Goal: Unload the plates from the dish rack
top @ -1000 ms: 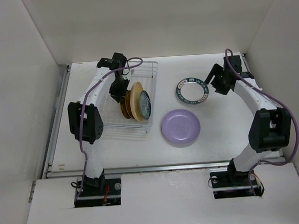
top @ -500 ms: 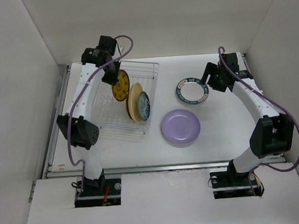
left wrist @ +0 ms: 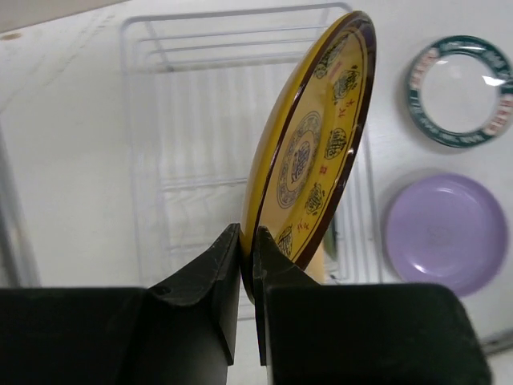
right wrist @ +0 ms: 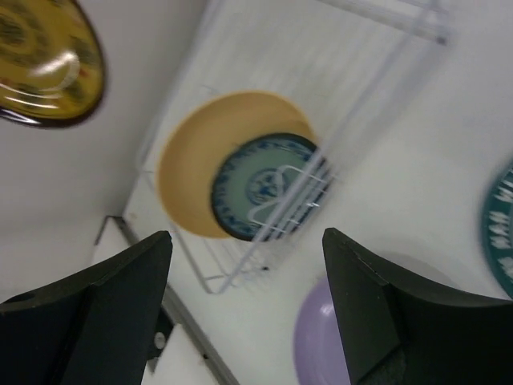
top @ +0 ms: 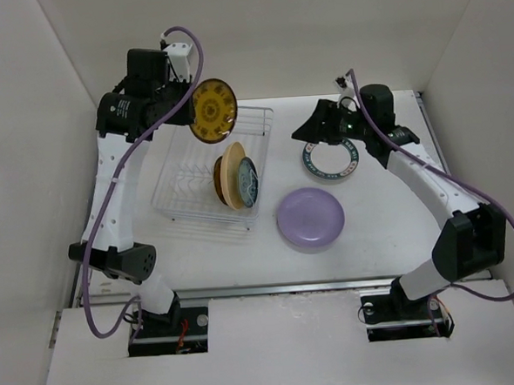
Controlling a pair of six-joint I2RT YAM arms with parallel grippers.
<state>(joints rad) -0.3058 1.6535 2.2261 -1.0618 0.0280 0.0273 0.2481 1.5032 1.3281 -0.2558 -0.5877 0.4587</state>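
—Gold plate (top: 214, 110): where is it hanging?
—At the upper left of the overhead view, in the air over the far end of the rack (top: 180, 193). The left jaws are gripping its lower rim. It is standing on edge, its long line running up and to the right from the jaws in the left wrist view.
—Which way is it needing to go?
—Rightward, I judge. Bare bench (top: 373, 238) is lying right of the rack, where the lavender plate (top: 310, 219) and the teal-rimmed plate (top: 331, 158) are lying flat. The gold one is needing a turn from edge-on to flat before it goes down.
—And the right jaws?
—Standing wide apart, holding nothing, hovering over the teal-rimmed plate and pointing toward the rack.
—What is waiting in the rack?
—A tan plate (top: 228, 178) and a blue plate (top: 249, 181), upright at its lower right corner. The left arm is moving away from them.
—Anything hard to make out?
—The right wrist view is blurring, and wire is crossing the blue plate. I cannot tell whether another plate is hiding behind the tan one. In the left wrist view the gold plate is covering both.
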